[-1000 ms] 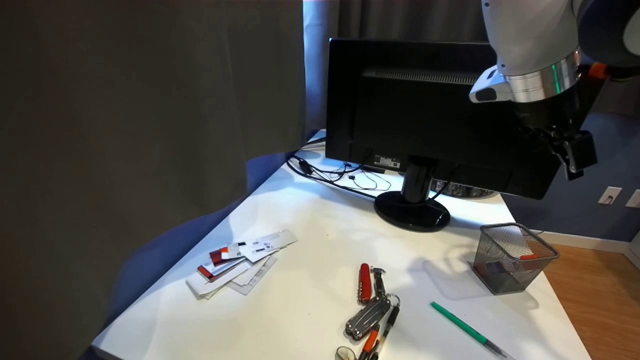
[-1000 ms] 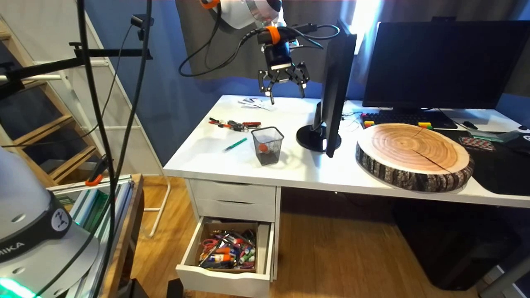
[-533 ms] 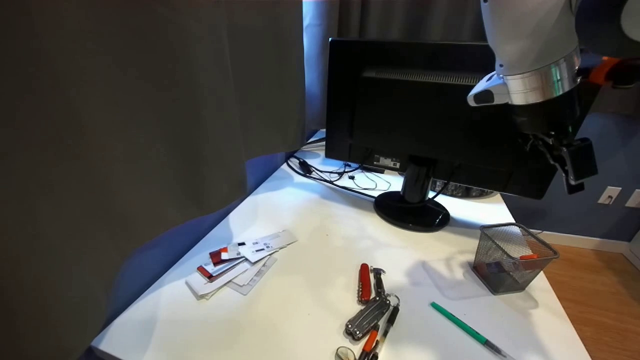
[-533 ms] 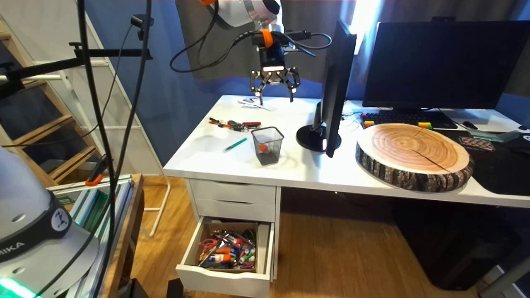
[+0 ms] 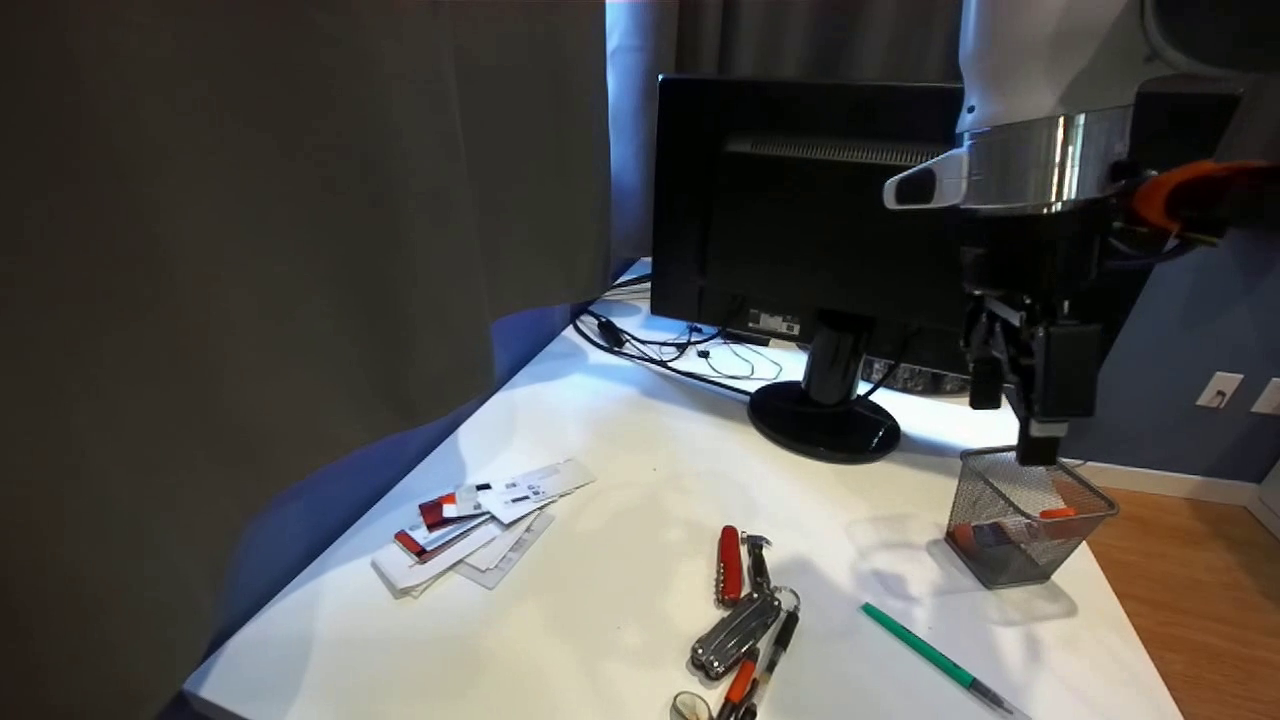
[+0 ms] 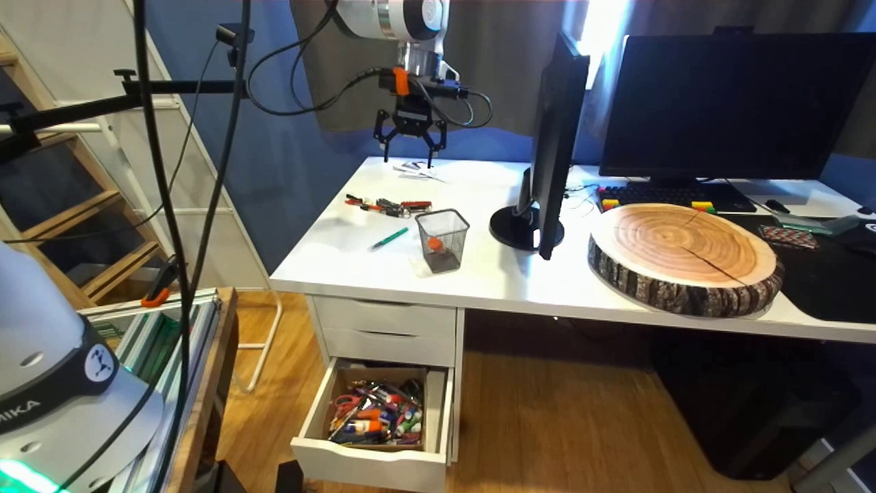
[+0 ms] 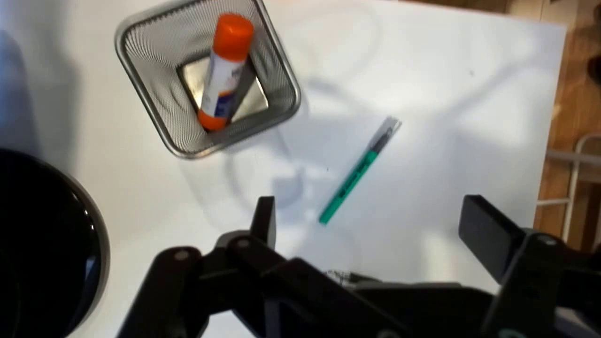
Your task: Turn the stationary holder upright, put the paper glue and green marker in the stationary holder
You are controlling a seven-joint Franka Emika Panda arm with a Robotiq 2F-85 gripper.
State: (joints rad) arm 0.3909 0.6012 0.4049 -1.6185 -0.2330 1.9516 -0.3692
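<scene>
Now the gripper (image 6: 408, 162) swings sideways, away from the round-footed monitor (image 6: 562, 147) — its jaws spread wide, nothing between them — and that shift looks like the start of a run at the green marker (image 7: 359, 171)! The rest seems done: the wire-mesh holder (image 7: 162, 89) stands upright, glue stick (image 7: 224, 75) leaning inside with an orange end up. The marker lies flat on the white desk (image 5: 620, 640), near the holder but apart from it, long axis slanting across the wrist view, dark-and-clear end to the upper right, green end to the lower left; the grip will likely want squaring to that slant before it closes on the barrel
</scene>
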